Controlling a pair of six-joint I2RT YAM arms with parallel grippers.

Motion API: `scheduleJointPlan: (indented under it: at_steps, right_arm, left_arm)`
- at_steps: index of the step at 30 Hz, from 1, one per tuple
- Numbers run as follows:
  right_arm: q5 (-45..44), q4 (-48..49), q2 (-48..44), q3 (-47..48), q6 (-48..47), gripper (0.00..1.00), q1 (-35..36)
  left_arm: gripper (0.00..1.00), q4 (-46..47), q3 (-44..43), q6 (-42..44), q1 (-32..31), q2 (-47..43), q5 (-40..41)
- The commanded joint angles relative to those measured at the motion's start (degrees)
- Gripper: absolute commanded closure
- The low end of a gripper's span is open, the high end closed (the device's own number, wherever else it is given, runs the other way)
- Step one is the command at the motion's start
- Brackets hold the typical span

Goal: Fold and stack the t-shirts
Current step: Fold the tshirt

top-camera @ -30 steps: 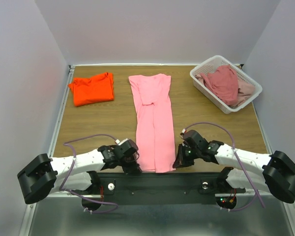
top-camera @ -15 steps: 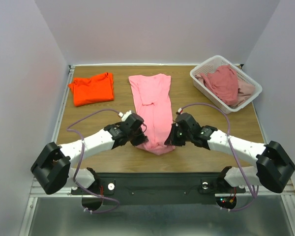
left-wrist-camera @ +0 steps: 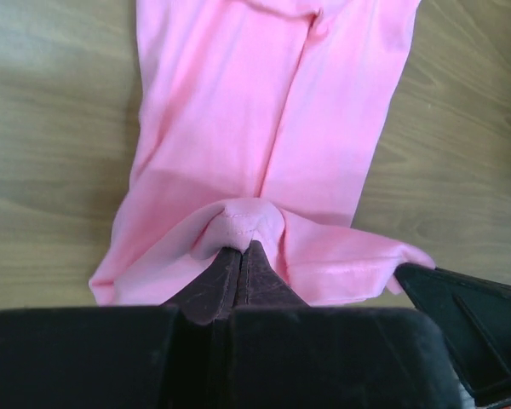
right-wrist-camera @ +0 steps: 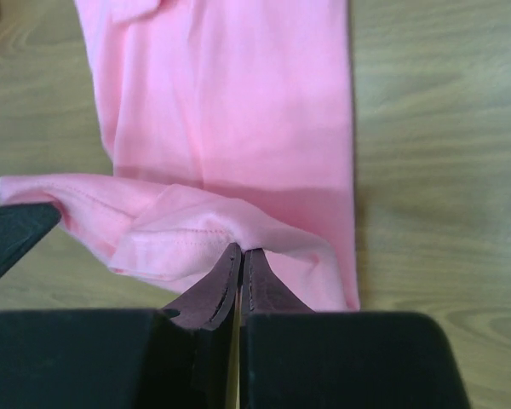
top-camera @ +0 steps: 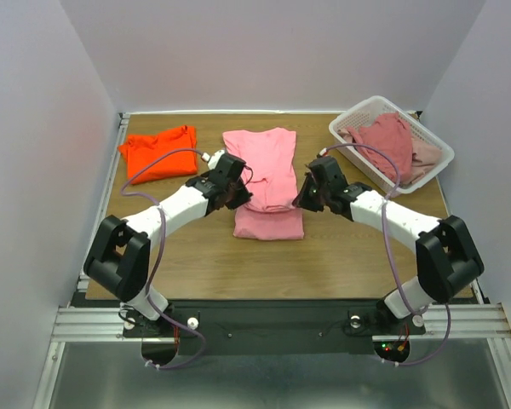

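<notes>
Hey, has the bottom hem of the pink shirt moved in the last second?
Yes. The left gripper and right gripper carried the pink shirt's hem away from the table's near edge, nearly level with the orange shirt.

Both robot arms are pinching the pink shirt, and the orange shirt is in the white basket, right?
Not quite. The left end effector and right end effector do pinch the pink shirt, but the orange shirt lies on the table at its far left corner, not in the white basket. The top view shows it.
</notes>
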State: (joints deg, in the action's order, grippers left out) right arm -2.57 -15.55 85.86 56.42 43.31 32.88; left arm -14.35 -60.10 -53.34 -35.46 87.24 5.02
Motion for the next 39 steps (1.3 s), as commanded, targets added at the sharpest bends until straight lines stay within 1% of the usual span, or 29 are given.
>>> scheduleJointPlan:
  at_steps: [1, 9, 15, 24, 25, 28, 29, 30, 31, 32, 33, 34, 35, 36, 39]
  right_arm:
    - [-0.2, 3.0, 3.4, 4.4, -1.7, 1.0, -3.1]
    - [5.8, 4.7, 12.0, 10.1, -4.1, 1.0, -7.0]
    - [6.7, 5.0, 17.7, 14.4, -4.1, 1.0, -8.4]
    - [6.3, 5.2, 21.3, 19.2, -5.0, 1.0, -8.7]
    - [6.3, 5.2, 21.5, 19.3, -5.0, 0.99, -8.8]
    - [6.1, 5.1, 22.7, 20.3, -4.9, 0.87, -9.1]
    - [6.1, 5.0, 22.9, 20.6, -4.7, 0.83, -9.2]
    - [7.1, 5.0, 23.1, 21.0, -4.5, 0.77, -9.6]
    - [7.6, 5.0, 23.0, 21.2, -4.0, 0.75, -9.7]
    - [7.8, 5.1, 22.7, 21.4, -4.1, 0.73, -9.8]
    - [8.0, 5.0, 21.6, 21.4, -4.1, 0.7, -9.7]
    - [7.8, 5.0, 20.9, 20.8, -4.1, 0.63, -9.8]
    - [7.6, 5.0, 20.2, 20.2, -4.3, 0.56, -9.8]
    - [7.5, 5.0, 19.2, 19.5, -4.5, 0.43, -9.8]
    - [8.7, 5.0, 15.3, 16.3, -5.9, 0.32, -9.7]
  left_arm:
    - [1.0, 0.3, -5.2, 4.6, 2.6, 3.5, 0.6]
    - [1.0, -0.2, -11.6, 6.5, 5.5, 10.3, 1.2]
    - [1.0, -1.9, -15.1, 6.4, 7.2, 14.4, 2.2]
    - [1.0, 0.0, -14.0, 5.5, 9.4, 16.1, 1.8]
    - [1.0, 0.2, -14.1, 5.6, 9.8, 16.3, 1.4]
    - [0.99, -0.1, -15.5, 7.0, 10.3, 18.2, 0.1]
    - [0.87, -1.8, -16.3, 7.4, 10.3, 18.7, 0.0]
    - [0.71, -2.3, -17.3, 8.2, 10.3, 18.9, -0.3]
    - [0.49, -2.3, -17.7, 8.8, 10.3, 19.1, -0.7]
    - [0.4, -2.4, -17.9, 9.0, 10.3, 19.0, -1.1]
    - [0.35, -2.3, -18.0, 9.4, 10.3, 18.8, -1.6]
    - [0.25, -2.3, -18.0, 10.0, 10.3, 18.6, -1.8]
    - [0.02, -2.6, -17.9, 10.3, 10.3, 17.8, -2.0]
    - [0.02, -2.6, -17.4, 10.8, 10.3, 17.3, -2.0]
    - [0.02, -2.2, -14.4, 11.0, 10.3, 13.8, -2.5]
